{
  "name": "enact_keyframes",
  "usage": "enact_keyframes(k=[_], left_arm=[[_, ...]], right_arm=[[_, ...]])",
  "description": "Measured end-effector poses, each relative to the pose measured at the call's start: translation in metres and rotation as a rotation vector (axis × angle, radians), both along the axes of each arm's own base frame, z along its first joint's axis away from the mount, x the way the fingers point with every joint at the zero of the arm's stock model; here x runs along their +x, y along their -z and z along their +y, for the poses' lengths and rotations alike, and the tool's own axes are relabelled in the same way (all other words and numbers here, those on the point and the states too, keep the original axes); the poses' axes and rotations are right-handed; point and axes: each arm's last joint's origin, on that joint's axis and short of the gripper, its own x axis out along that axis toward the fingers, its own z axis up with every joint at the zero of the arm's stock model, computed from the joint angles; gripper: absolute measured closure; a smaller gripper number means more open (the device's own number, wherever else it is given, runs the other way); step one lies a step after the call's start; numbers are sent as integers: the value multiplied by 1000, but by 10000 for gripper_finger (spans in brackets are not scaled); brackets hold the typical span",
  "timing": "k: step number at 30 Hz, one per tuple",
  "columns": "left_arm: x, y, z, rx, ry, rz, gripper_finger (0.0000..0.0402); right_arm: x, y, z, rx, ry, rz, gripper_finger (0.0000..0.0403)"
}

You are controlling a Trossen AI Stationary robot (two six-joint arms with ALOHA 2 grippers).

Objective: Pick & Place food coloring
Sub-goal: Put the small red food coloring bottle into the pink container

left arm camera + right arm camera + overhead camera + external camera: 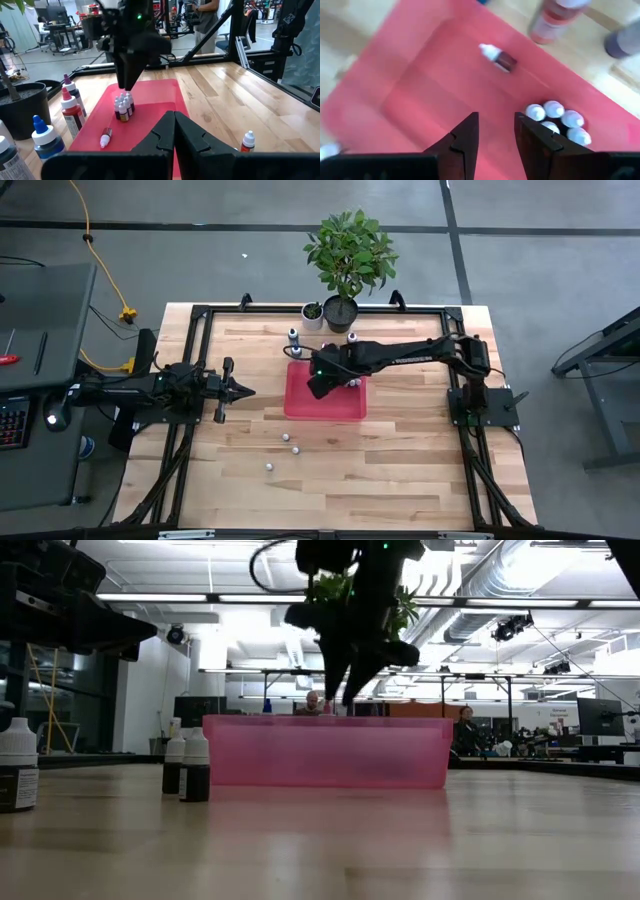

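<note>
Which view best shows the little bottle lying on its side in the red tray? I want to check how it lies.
The right wrist view: the toppled bottle lies uncovered, white tip and dark body clear, apart from the standing cluster. The left wrist view shows it smaller. The high view hides it under the right arm; in the low view the red tray wall screens it.

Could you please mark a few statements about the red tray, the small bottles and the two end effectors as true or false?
1. The right end effector hangs over the red tray. True.
2. A cluster of small white-capped bottles stands upright inside the tray. True.
3. Every bottle in the tray is upright. False: one small bottle lies on its side on the tray floor.
4. The right end effector is clamped on a bottle. False: its fingers stand apart with nothing between them.
5. The left end effector is inside the tray. False: it sits over bare table, left of the tray.
</note>
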Motion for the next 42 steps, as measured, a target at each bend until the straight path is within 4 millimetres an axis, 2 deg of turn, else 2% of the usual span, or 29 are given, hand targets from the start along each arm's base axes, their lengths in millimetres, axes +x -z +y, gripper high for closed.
enact_keyframes(k=[9,14,18,22,26,30,34,42], left_arm=[[0,0,0,0,0,0,401],[0,0,0,0,0,0,401],[0,0,0,0,0,0,401],[0,0,0,0,0,0,401],[0,0,0,0,0,0,401],[0,0,0,0,0,0,401],[0,0,0,0,0,0,401],[0,0,0,0,0,0,401]], right_arm=[[10,-32,26,-14,-259,-86,288],[8,-54,42,-56,-394,-68,288],[5,-68,62,-85,-526,-44,288],[1,-74,86,-105,-658,-37,288],[3,-71,108,-62,-745,-39,288],[14,-60,127,2,-808,-35,288],[32,-42,145,60,-864,-29,288],[67,-8,169,-14,-979,-12,288]])
